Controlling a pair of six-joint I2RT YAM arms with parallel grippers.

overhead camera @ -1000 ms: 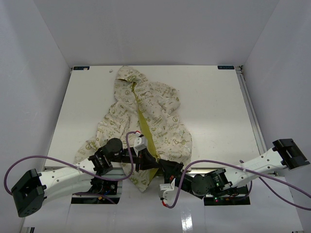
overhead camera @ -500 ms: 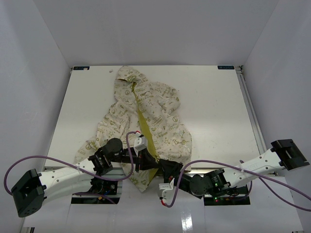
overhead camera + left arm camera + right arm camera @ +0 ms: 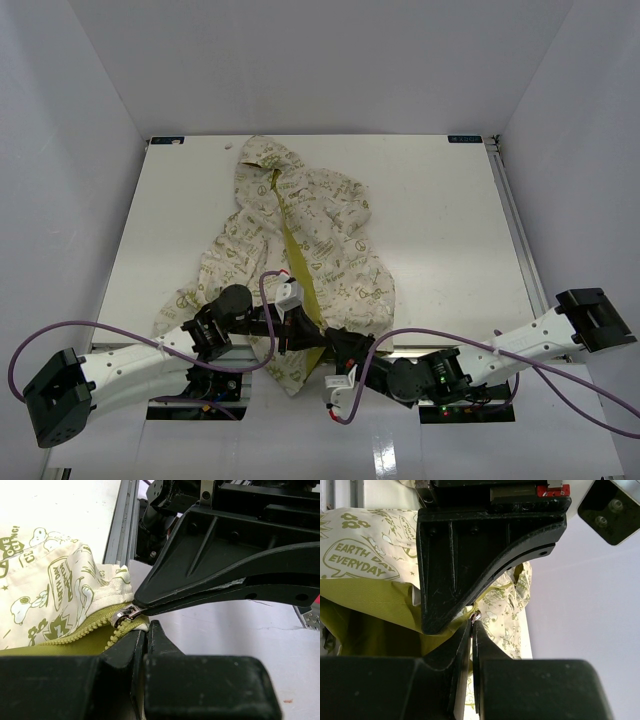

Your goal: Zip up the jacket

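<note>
The jacket (image 3: 300, 220) lies spread on the white table, hood at the far end, its olive-green lining showing along the front. Both grippers meet at its near hem. In the left wrist view, my left gripper (image 3: 146, 628) is shut on the hem edge just under the zipper's end. The silver zipper pull (image 3: 124, 615) sits right above it on the olive zipper teeth (image 3: 75, 637). My right gripper (image 3: 472, 622) is shut on that zipper pull (image 3: 476, 615). From overhead, the left gripper (image 3: 298, 325) and right gripper (image 3: 332, 340) nearly touch.
The white table (image 3: 440, 230) has a metal rail (image 3: 127, 520) along its near edge, beside the hem. White walls enclose the table on three sides. Purple cables (image 3: 100, 330) loop back over both arms from near the grippers.
</note>
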